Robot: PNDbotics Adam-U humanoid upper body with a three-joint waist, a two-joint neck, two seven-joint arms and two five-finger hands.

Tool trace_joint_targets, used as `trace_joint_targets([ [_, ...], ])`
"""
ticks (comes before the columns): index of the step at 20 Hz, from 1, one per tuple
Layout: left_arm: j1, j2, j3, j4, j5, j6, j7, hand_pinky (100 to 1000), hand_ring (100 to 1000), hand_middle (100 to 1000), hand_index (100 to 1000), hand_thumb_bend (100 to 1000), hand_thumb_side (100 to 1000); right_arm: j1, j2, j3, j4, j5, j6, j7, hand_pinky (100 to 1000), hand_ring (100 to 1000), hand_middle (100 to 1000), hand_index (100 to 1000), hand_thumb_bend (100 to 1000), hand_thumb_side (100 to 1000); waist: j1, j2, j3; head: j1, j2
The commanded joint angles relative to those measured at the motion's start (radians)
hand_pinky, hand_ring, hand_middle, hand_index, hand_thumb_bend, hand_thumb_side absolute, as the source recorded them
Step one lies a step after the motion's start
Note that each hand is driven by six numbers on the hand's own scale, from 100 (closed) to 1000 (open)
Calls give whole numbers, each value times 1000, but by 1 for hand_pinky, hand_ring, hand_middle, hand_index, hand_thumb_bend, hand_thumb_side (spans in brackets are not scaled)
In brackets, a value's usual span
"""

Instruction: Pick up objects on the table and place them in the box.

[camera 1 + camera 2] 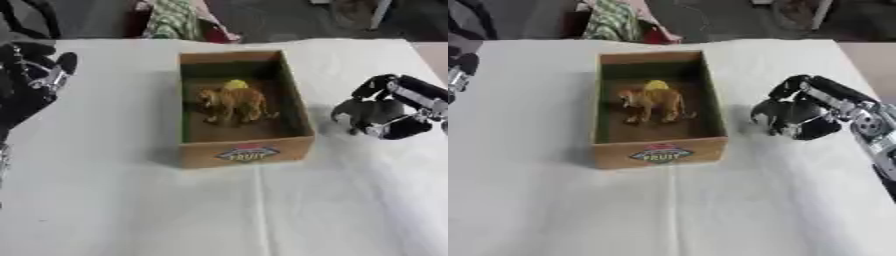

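An open cardboard box [247,151] stands mid-table with a fruit label on its front wall. Inside it stands a tan toy animal [232,103], and a small yellow object [234,84] lies behind it. My right hand [815,107] is just right of the box, low over the cloth, its fingers curled round a grey object [775,115] whose shape I cannot make out. My left hand [39,75] hovers at the far left edge with its fingers relaxed, holding nothing.
A white cloth [262,210] covers the table. Beyond the far edge there is striped fabric [175,20] and dark floor. The table's right edge runs close behind my right hand.
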Motion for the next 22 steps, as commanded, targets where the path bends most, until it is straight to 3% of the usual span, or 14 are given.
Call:
trace_joint_targets([
  [1,-8,15,9,-12,2,2,1,540,498,516,687,463,430,-13,-19,-15,-1,17,-1,-7,765,793,773,800,303,100,1,-15,-1,0,-4],
  [4,-8,15,9,-12,2,2,1,540,498,516,687,463,430,-13,-19,-15,0,18,-1,-7,765,793,773,800,303,100,1,-15,-1,0,-4],
  [5,-7,15,9,-12,2,2,1,546,497,516,687,455,431,-13,-20,-14,0,20,-1,-6,680,692,704,748,258,100,0,-15,-1,0,-4],
  [6,-7,14,9,-11,2,2,1,545,496,516,687,456,431,-13,-24,-9,2,29,0,1,675,684,699,745,256,100,0,-15,-1,0,-5],
  [7,-6,14,9,-11,2,2,1,545,497,516,687,454,431,-14,-25,-8,2,44,-1,4,608,601,656,713,240,100,0,-15,-1,0,-5],
  [16,-2,14,11,-10,4,0,0,547,493,517,684,452,431,-9,-21,-17,-5,100,-19,-68,381,348,493,586,195,100,1,-13,-2,1,-4],
  [22,0,14,13,-12,7,-1,-1,549,492,517,684,452,430,-15,-27,-23,-29,73,-24,-110,359,317,476,579,217,100,0,-15,-1,2,-4],
])
